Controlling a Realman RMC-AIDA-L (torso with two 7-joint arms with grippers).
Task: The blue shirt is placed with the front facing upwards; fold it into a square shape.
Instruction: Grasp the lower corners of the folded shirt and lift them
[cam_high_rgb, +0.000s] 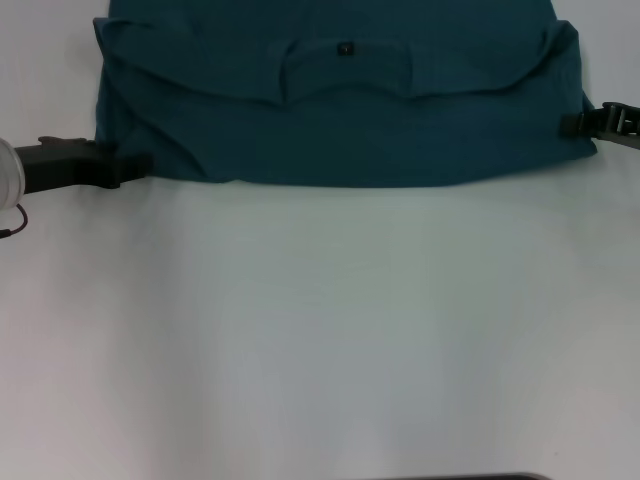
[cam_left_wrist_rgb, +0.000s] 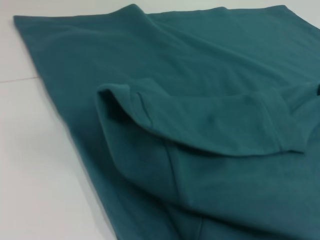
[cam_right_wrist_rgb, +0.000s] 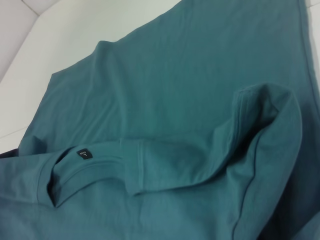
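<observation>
We see a big, smooth white worktop (cam_high_rgb: 320, 330) that fills more than half of the head view. It looks flat and plain, with soft, even light on it and only faint grey shade near the close edge. A thin dark strip (cam_high_rgb: 480, 477) peeks in at the very near edge; we cannot tell what it is. In the right wrist view we see a pale line (cam_right_wrist_rgb: 30, 12) running across the white top, like a seam. We cannot see any floor or windows.
</observation>
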